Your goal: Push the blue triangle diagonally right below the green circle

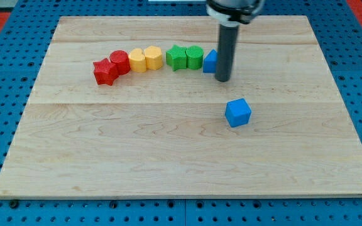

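A blue block (210, 61), partly hidden behind the rod so its shape is hard to make out, sits at the right end of a row of blocks near the view's top. Just left of it are two green blocks: a rounder one (195, 57) touching it and a star-like one (176, 57). My tip (222, 80) is on the board right beside the blue block, at its lower right. A blue cube (238, 112) lies apart, below and right of my tip.
The row continues to the view's left with two yellow blocks (153, 58) (137, 61), a red round block (119, 62) and a red star-like block (105, 72). The wooden board (168, 157) lies on a blue pegboard surround.
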Robot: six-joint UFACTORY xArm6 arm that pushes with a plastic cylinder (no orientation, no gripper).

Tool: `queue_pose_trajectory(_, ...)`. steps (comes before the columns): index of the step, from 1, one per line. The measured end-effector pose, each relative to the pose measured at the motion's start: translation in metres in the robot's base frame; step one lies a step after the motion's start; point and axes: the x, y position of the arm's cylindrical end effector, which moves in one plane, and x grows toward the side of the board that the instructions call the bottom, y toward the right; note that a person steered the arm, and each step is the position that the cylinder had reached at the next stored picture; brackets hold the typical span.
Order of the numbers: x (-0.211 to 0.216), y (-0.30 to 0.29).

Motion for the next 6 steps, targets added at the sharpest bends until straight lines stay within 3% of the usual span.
queue_pose_trajectory(1,-0.012,0.058)
queue_pose_trajectory(2,-0.058,0.065)
queue_pose_trajectory(3,-0.074,0.039)
queue_pose_trajectory(6,-0.039,-0.023)
